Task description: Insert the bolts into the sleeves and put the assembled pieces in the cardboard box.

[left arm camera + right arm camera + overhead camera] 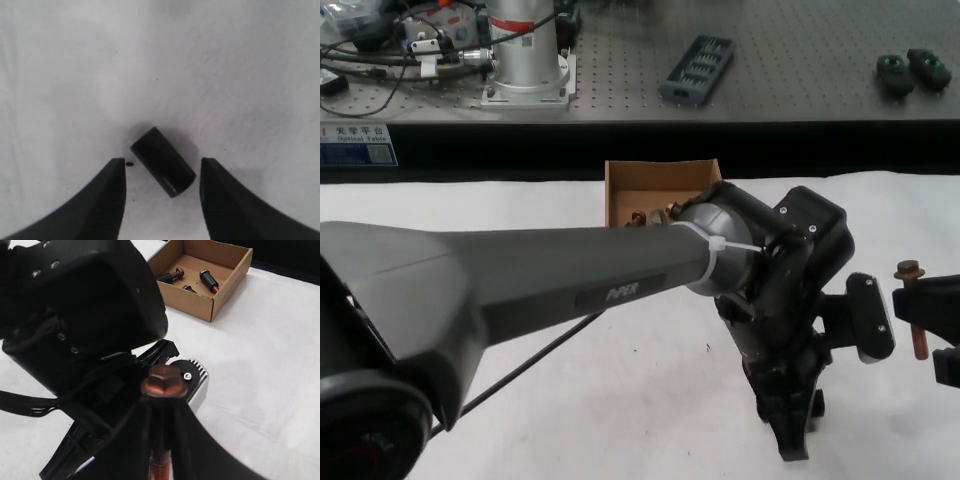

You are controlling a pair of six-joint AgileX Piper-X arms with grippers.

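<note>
Taking the high view as a clock face, the left arm runs in from 8 o'clock to the centre, its wrist pointing down at the white cloth (pixel 620 400). The left gripper (pixel 161 170) has its fingers spread apart, and a black sleeve (pixel 163 161) lies on its side on the cloth between them, askew, touching neither finger. At 3 o'clock, the right gripper (pixel 162 415) is clamped on the shank of a copper bolt (pixel 163 381), holding it upright with the hexagonal head on top, just beside the left wrist. The cardboard box (pixel 660 180) sits open at 12 o'clock, beyond the left arm. Inside it lie assembled pieces (pixel 209 281).
</note>
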